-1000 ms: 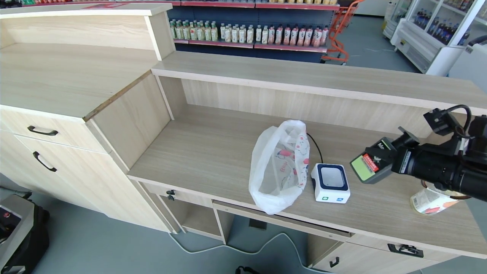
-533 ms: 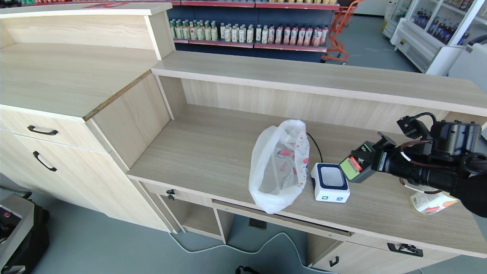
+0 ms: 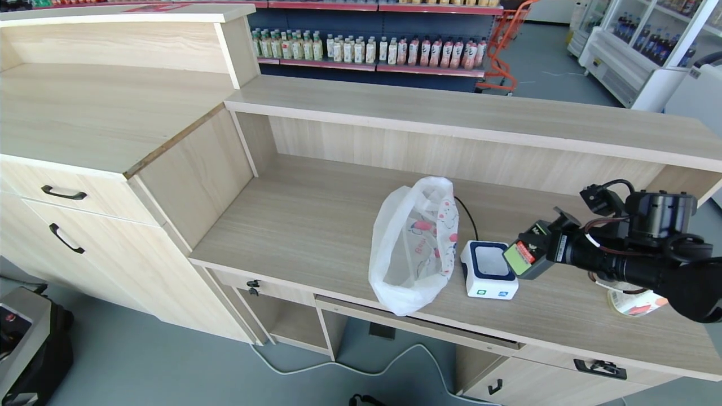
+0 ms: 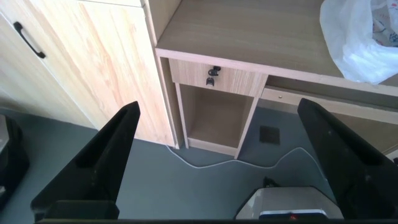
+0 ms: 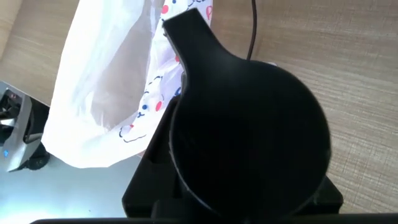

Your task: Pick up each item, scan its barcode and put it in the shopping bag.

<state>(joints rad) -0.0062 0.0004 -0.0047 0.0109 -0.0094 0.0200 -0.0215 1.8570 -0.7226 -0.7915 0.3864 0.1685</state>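
right gripper is clamped on a small dark packet with a green and red label. it holds the packet in the air just beside the scanner, on the side away from the shopping bag. the labelled face is turned toward the scanner and partly upward; whether the barcode is on that face cannot be told. the scanner stands on the counter with its window tilted up, close against the bag, and its cable runs off behind the bag. the bag is slumped, its mouth gaping toward the counter's front edge. a further item, a labelled cup, stands on the counter partly hidden behind the right arm. left gripper is held high off the front of the counter, fingers spread wide, holding nothing

assessment: the step in hand is the scan of the packet; bagging is not yet done. to do it well, bring the packet over the window rather than beside it. turn the coded face squarely to the glass, near but not touching, and pause there. the bag is limp and its rim may snag or fold, so cross above the rim and release low inside the mouth
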